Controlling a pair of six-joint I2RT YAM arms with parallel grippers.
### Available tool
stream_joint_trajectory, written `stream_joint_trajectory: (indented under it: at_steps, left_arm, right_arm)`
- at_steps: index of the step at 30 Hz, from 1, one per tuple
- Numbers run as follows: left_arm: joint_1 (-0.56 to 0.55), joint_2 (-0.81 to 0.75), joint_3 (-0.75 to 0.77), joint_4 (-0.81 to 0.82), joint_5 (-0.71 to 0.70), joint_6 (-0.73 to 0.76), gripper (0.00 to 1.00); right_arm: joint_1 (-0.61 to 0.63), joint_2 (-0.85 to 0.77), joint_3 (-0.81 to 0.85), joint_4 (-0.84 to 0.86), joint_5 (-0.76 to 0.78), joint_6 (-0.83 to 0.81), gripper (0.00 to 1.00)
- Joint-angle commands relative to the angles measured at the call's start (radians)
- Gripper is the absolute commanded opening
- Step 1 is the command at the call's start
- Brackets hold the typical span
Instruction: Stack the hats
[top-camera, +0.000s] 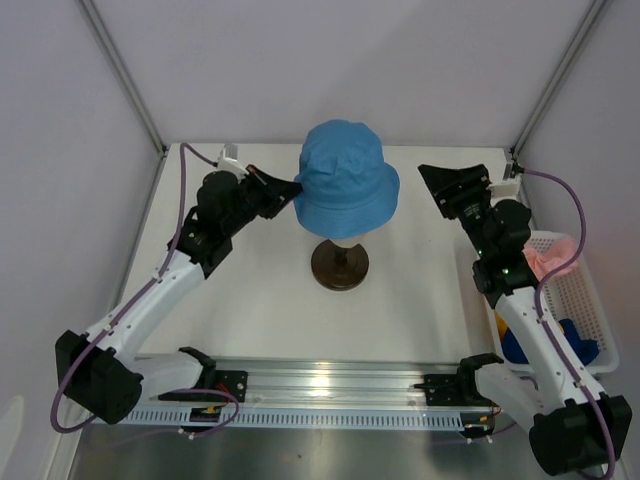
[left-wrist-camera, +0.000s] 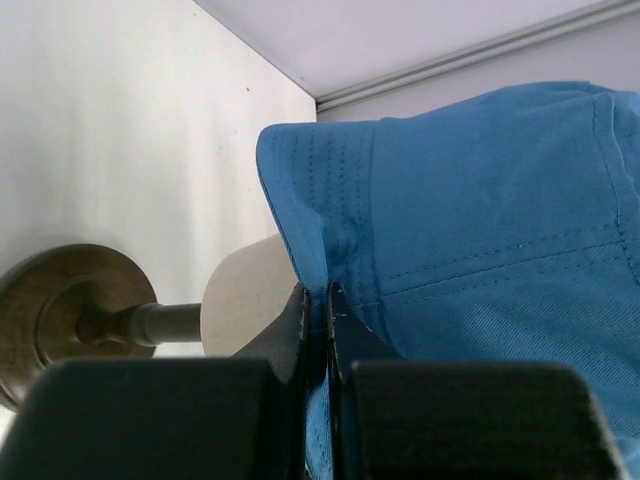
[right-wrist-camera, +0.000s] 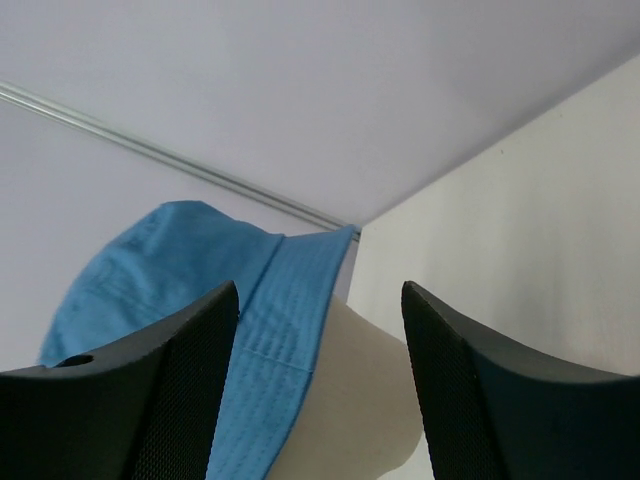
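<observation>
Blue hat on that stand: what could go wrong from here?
1. The left claw pinches only the brim of the hat; a pull could drag it askew or off the head form.
2. The stand has a small round base; a sideways tug might tip it.
3. The right claw is open beside the hat, giving no support.

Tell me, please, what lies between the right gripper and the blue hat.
Nothing; the top view shows only bare table between the right gripper and the blue hat.
</observation>
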Motion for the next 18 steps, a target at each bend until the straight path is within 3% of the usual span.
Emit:
stream_joint_trajectory:
  at_steps: [1, 7, 18]
  left_arm:
    - [0.016, 0.047, 0.075, -0.015, 0.073, 0.124, 0.02]
    - [0.041, 0.168, 0.21, -0.059, 0.19, 0.186, 0.01]
    - [0.055, 0.208, 0.243, -0.082, 0.196, 0.219, 0.01]
  right_arm:
    - [-0.004, -0.079, -0.032, 0.013, 0.077, 0.032, 0.69]
    - [0.017, -0.073, -0.05, 0.016, 0.067, 0.037, 0.7]
    - [0.038, 0.112, -0.026, 0.131, 0.019, 0.091, 0.71]
